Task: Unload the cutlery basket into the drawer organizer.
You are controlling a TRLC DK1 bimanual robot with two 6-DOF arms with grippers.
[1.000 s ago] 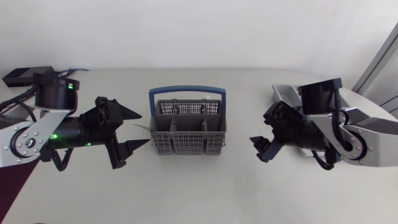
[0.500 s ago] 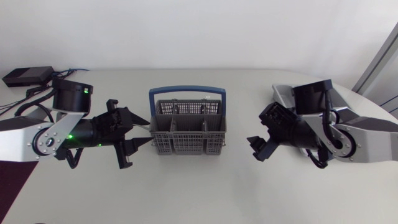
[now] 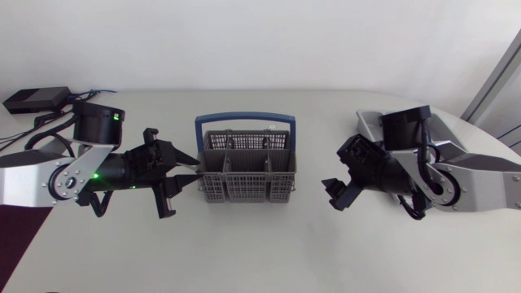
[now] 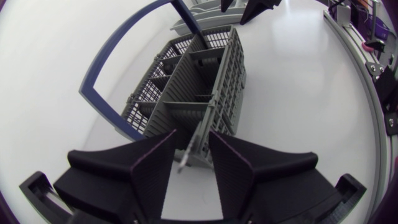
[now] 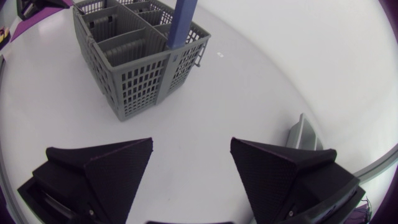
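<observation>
Left claw (image 4: 193,135): fingers drawn close but not together, a narrow gap between them, clamped on nothing that I can confirm. It sits at the left end wall of the cutlery basket (image 3: 247,172), fingertips just beside the mesh.

A thin grey metal piece (image 4: 188,152) pokes out of that end wall. Its long axis runs straight out from the basket and into the gap between my fingers, in line with them. What kind of utensil it is, I cannot tell. It looks free of both pads.

Right claw (image 5: 191,144): fingers wide apart, empty, well clear of the basket's right end.

Drawer organizer (image 3: 370,124): grey tray on the far right, partly under my right arm.

Judgement: the left arm is nearer to the piece. The next move is to pinch it and draw it out along its own axis.
</observation>
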